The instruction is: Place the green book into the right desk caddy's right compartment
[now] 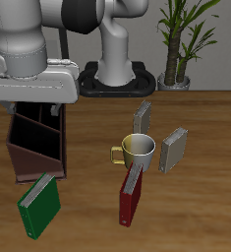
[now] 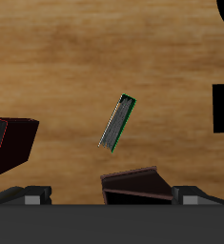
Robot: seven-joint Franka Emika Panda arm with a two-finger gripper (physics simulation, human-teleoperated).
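Note:
The green book [image 1: 38, 205] [image 2: 116, 124] stands on edge on the table, just in front of the right desk caddy [image 1: 35, 148], nearer the table's front edge. The caddy is a dark brown box with inner dividers, and parts of its walls [image 2: 132, 183] show in the wrist view. My gripper [image 1: 38, 103] [image 2: 112, 195] hangs above the caddy, open, with nothing held between its fingers [image 2: 28, 193]. It is well above the book and apart from it.
A dark red book [image 1: 133, 195] stands near the front edge. A yellow-and-white mug [image 1: 137, 150] sits mid-table with two grey books [image 1: 142, 118] [image 1: 173, 150] around it. A potted plant [image 1: 181, 39] stands at the back.

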